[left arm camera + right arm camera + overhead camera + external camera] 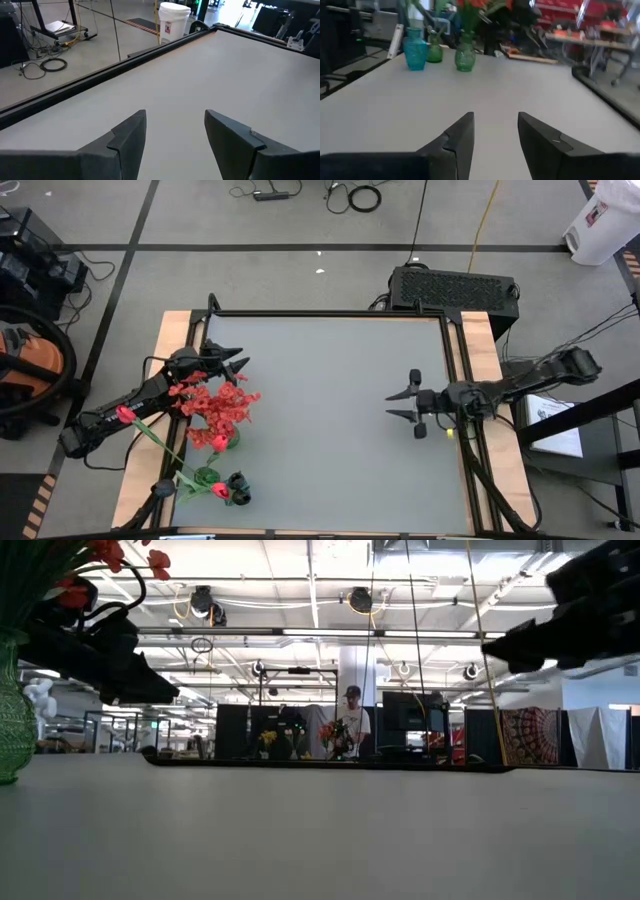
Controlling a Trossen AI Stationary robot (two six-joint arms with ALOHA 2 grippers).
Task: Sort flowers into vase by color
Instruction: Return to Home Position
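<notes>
Grey tabletop (pixel 330 430) inside a black rail, with all the flowers gathered at its left side. Frilly red clustered blooms (pixel 222 408) standing in a green vase (pixel 465 56), the one of three vases nearest the table's middle. Toward the lower left corner in the high view, a second green vase (pixel 434 50) and a blue vase (pixel 415 52) just beside each other. From the second green vase, a long green stem leaning out toward the left edge, tipped with a red-pink tulip-like bud (pixel 125 415). Small black buds (pixel 238 482) over the blue vase, and another red-pink bud (pixel 220 492) just beside them; cannot tell which vase holds that one. Left gripper (pixel 240 370) raised off the table just beside the red blooms, fingers spread apart and pointing across the table. Right gripper (pixel 390 405) near the right edge, well apart from the vases and aimed toward them, fingers likewise spread. Beyond the table in the low view, a person (pixel 352 725) standing among screens.
</notes>
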